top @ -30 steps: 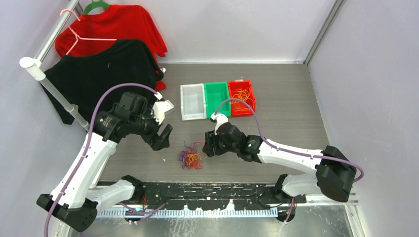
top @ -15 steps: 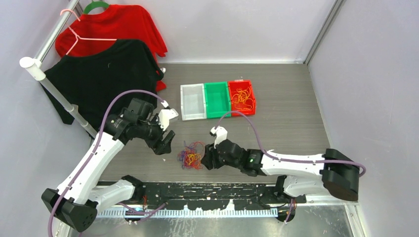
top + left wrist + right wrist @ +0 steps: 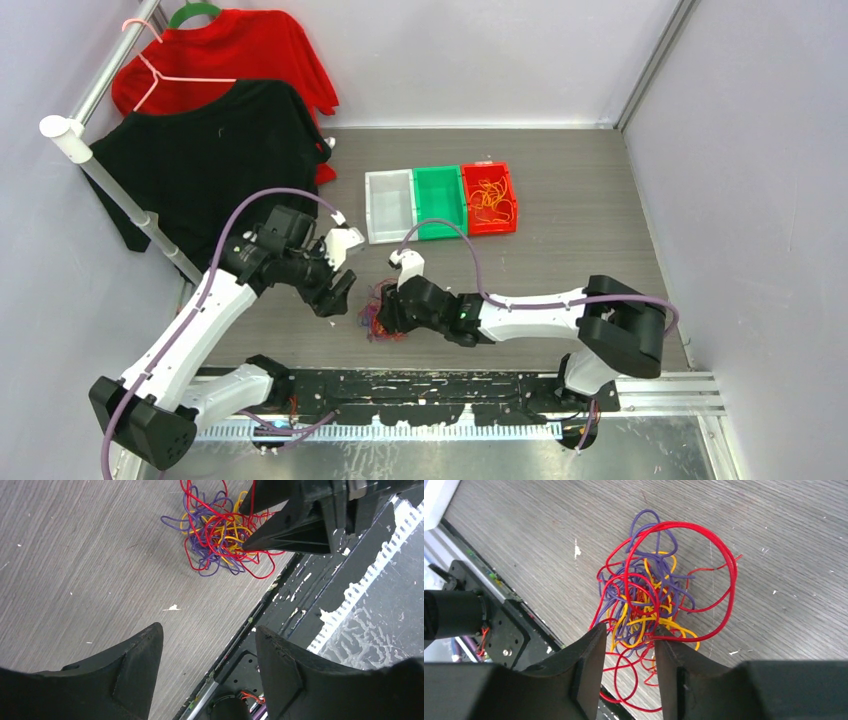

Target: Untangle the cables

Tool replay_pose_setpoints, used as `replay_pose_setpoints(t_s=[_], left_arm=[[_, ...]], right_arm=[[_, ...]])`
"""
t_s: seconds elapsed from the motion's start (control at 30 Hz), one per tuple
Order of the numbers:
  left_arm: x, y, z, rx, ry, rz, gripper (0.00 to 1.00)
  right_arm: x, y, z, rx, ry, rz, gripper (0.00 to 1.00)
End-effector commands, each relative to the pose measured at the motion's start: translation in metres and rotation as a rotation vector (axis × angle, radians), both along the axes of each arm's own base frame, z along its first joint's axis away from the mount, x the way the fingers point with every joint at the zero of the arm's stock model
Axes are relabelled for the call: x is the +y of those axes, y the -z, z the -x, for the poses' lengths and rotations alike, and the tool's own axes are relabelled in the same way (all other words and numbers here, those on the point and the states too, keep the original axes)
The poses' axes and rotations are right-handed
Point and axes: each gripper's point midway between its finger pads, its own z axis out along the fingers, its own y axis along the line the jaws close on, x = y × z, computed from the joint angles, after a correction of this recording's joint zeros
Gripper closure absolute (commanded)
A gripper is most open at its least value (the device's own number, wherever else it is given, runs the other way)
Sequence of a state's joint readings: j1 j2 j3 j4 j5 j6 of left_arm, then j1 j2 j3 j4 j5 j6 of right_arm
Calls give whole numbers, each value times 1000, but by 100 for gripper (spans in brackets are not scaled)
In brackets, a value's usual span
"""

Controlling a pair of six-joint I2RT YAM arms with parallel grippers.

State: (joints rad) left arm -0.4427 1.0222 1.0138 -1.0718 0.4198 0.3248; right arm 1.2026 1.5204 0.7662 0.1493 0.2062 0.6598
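Straddling the near part of the cables [image 3: 644, 597], the right pincer [image 3: 629, 630] holds its two black fingers partly spread. Red, yellow and purple strands run through the gap between the tips, and the fingers stand apart rather than pressed on any strand. The cables lie in one loose knot on the grey wood-grain table [image 3: 774, 530], directly under and ahead of this pincer, with one large red loop arching out beyond its fingertips. The black mounting rail [image 3: 509, 635] at the table's near edge runs just beside the pincer's left finger. The left pincer [image 3: 209, 630] is spread wide with nothing between its fingers, over bare table. The knot lies ahead of its tips and apart from them, with the right pincer's fingers reaching in from the opposite side. Farther out beyond both pincers, three bins sit touching in a row: a white bin [image 3: 390, 205], a green bin [image 3: 440, 200] and a red bin [image 3: 492, 225] holding orange wires [image 3: 490, 195]. Farthest, past the left pincer, a black shirt [image 3: 220, 150] and a red shirt [image 3: 250, 55] hang on a clothes rack [image 3: 100, 170].
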Motion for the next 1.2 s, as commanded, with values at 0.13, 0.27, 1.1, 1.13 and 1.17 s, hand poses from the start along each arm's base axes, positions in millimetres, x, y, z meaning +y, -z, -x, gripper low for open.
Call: replay_pose_setpoints(t_s=[0.13,0.27,1.1,1.13,1.17], left_arm=[[-8,0,-19,-106,40,33,26],[-17,12,-26,-82,43,55,24],[-85,80,-35,82,182,-30,39],[-87,81,-36,83,178,-25,42],[-89,84,-37,85,179,-26,46]], right_arm=[[-9,-6,-17,-38,123,-10,79],[-33,-10,-24,-63,180,-12,94],[-91,-17,-30,-76,302,-94,98],[-93,-20,-31,-85,309,-90,99],[-96,-23,-33,-95,319,-89,99]])
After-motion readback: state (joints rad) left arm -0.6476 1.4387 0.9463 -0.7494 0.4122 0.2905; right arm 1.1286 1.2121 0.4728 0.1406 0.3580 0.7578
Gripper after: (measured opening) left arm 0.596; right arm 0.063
